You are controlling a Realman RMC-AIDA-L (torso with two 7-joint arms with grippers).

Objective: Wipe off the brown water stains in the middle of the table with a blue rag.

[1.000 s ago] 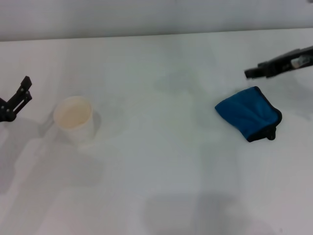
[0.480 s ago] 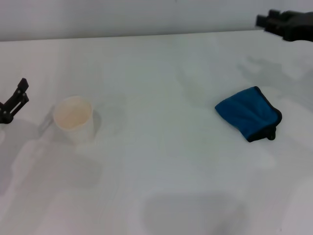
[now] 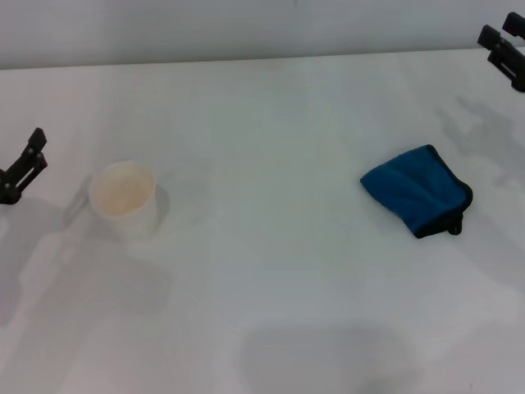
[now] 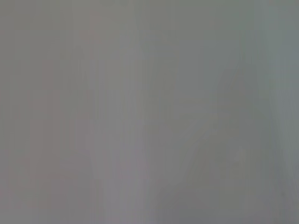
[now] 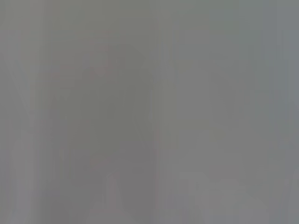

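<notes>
Blue folded cloth rag (image 3: 416, 190) lies at the white table's (image 3: 271, 107) three o'clock; no brown stain visible. Right gripper (image 3: 504, 51), at one o'clock, and left gripper (image 3: 23, 167), at nine, hold nothing, the right part open, the left's spread unreadable; we should pinch the rag's centre.

A paper cup (image 3: 124, 199) stands upright at about nine o'clock from the centre of the head view, well toward the left side. It is cream-white, open at the top, and its inside looks pale tan. Soft grey shadows fall from it to its left and right. At twelve o'clock, along the far edge, a plain light grey wall (image 3: 246, 29) closes the view. Both wrist views show only flat grey.
</notes>
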